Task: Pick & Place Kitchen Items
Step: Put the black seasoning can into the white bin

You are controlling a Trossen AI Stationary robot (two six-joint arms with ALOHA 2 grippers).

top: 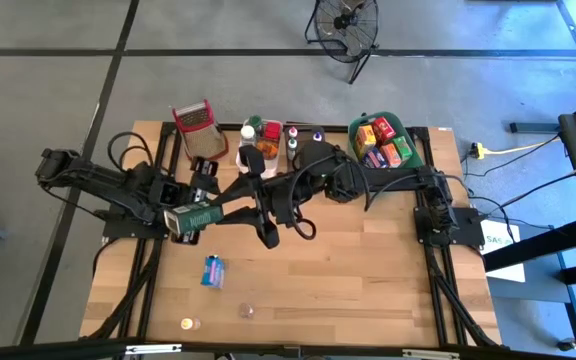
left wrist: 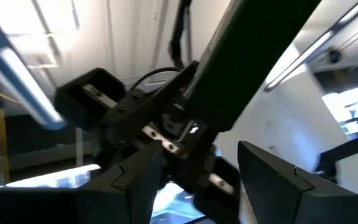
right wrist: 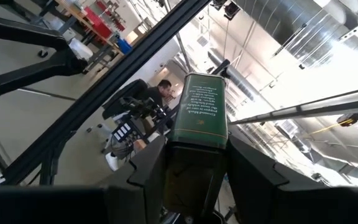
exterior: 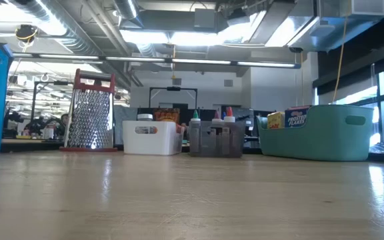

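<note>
1. R gripper (right wrist: 194,152): clamped on a green tin (right wrist: 197,109), fingers on the lower body, label end pointing away from the wrist. We judge the low grip leaves most of the tin free for setting down
2. Tin, high view (top: 193,218): carried above the table (top: 368,280), left-centre, lying roughly flat. R arm is stretched right across from its base to get it there
3. L gripper (left wrist: 197,171): fingers apart, nothing between them. Its cam shows the green tin and the other arm's gripper close in front, so we judge the two arms are crowded together; contact risk if either swings
4. Blue packet (top: 213,270): loose on the table, near-centre front, well apart from both arms; prob. a later pick
5. Two small jars (top: 247,311), (top: 187,323): upright near the front edge, apart from each other
6. Green bin (top: 408,135): back right, holds red and orange boxes (top: 380,143), packed side by side
7. White bin (top: 246,158): back centre, partly under the R arm; contents hard to tell
8. Bottles (top: 291,140): upright in a row betw. the two bins
9. Grater (top: 196,122): back left, upright, not a task item
10. Step, our judgement: tin in transit; destination can't be told
11. Low view: neither arm in shot; person (right wrist: 163,87) far off in the room, seen from R wrist
</note>
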